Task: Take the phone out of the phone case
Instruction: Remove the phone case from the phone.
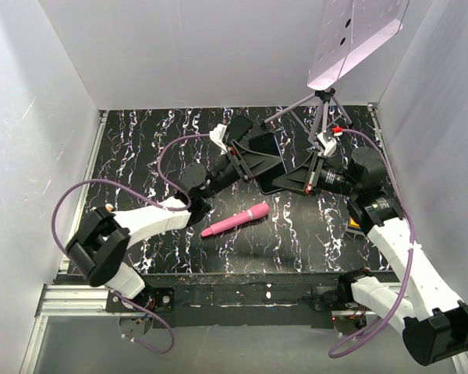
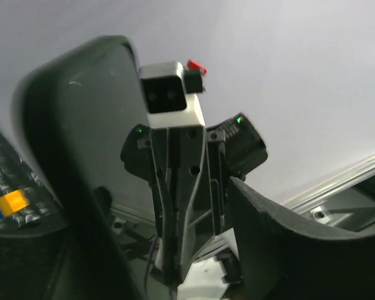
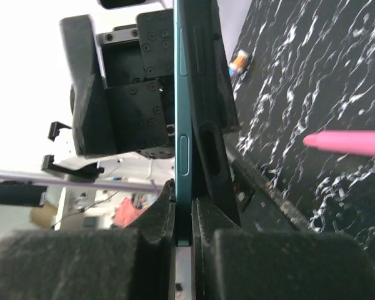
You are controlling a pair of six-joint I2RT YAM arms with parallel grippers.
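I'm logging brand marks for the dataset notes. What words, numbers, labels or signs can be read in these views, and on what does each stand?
No text can be read in any view.
phone and case: only the side edges show, with buttons and a cutout but no lettering.
pink pen: plain, no print visible.
small orange and blue item: too small and blurred to tell whether it carries print.

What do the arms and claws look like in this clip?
The left arm and right arm have white shells, black joints and looping purple cables. The left claw and right claw are black with white camera housings.
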